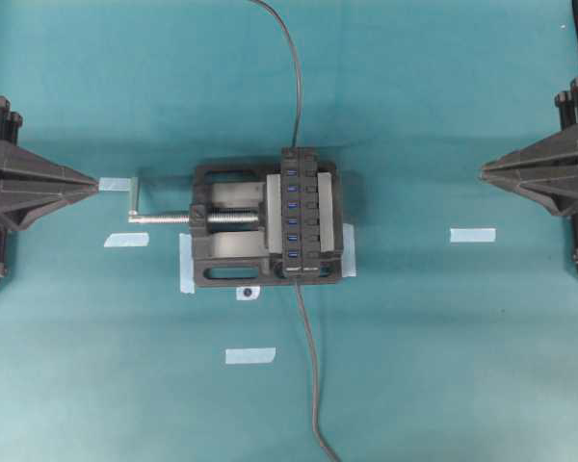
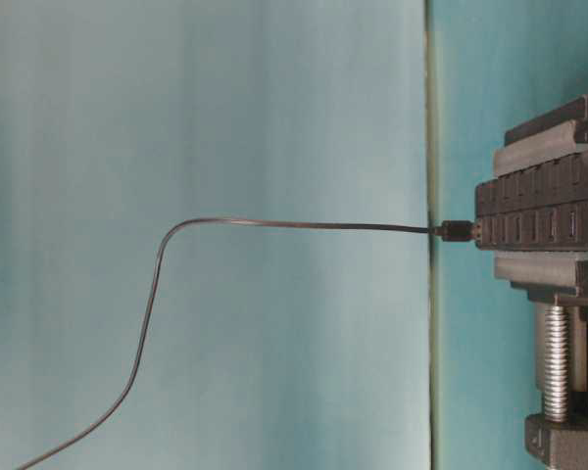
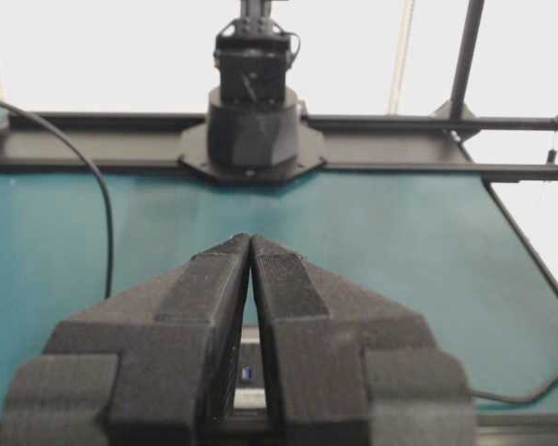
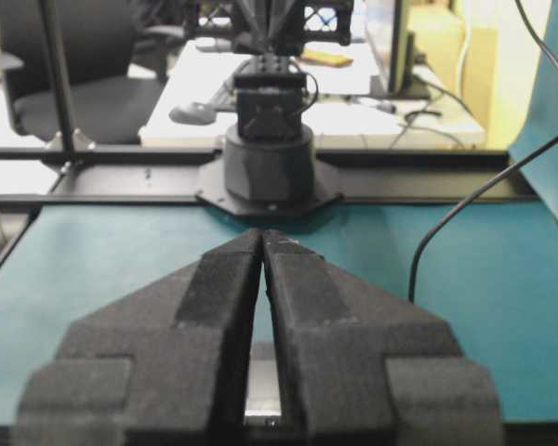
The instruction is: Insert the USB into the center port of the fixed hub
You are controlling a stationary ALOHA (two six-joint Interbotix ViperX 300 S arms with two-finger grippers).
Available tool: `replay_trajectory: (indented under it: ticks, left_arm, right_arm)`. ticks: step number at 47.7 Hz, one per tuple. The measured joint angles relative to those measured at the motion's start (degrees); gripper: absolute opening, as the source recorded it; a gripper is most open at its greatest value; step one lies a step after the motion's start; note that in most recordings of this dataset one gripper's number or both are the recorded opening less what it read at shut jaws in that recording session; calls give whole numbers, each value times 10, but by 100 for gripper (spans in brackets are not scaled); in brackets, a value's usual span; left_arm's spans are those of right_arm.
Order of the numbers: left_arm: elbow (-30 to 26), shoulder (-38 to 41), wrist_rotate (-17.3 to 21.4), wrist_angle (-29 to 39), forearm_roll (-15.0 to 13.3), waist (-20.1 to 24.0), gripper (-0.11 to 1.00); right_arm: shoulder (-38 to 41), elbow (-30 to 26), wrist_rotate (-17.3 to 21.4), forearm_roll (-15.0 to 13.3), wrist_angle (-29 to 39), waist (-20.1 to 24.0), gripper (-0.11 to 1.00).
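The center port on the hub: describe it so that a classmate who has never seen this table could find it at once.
In the overhead view, find the black vise with its silver screw in the middle of the teal table. Clamped at its right side is the fixed hub, a narrow black strip with six blue slots in a column. The center port is the fourth, with three alike above it and two below.

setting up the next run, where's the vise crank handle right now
In the overhead view the vise crank handle sticks out left of the vise, pointing at the left gripper, beside a tape strip.
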Motion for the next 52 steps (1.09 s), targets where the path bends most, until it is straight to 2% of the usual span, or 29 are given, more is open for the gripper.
replay_trajectory:
  ticks: [2,7,12,16,24,31,42,52]
  left_arm:
    - [0,0,-2,0,1,-1,12]
    - [6,1,-20,0,2,-17,1]
    - [7,2,-25,4,1,-20,1]
    - [7,1,-25,18,1,-20,1]
    - [4,-1,-25,74,2,-20,1]
    - [1,0,-25,107,2,-20,1]
    - [1,1,-25,126,2,-20,1]
    - [-6,4,-25,171,2,-20,1]
  right_arm:
    - [-1,0,0,1,0,0,15]
    - [-9,10,8,19,0,-1,2]
    - [-21,15,43,44,13,-3,-1]
    - [-25,14,70,50,34,-3,-1]
    - [-19,10,82,48,106,-7,-1]
    - [-7,-4,82,47,163,-28,-1]
    - [36,-37,82,12,249,-63,-1]
    - [83,-68,83,4,306,-71,-1]
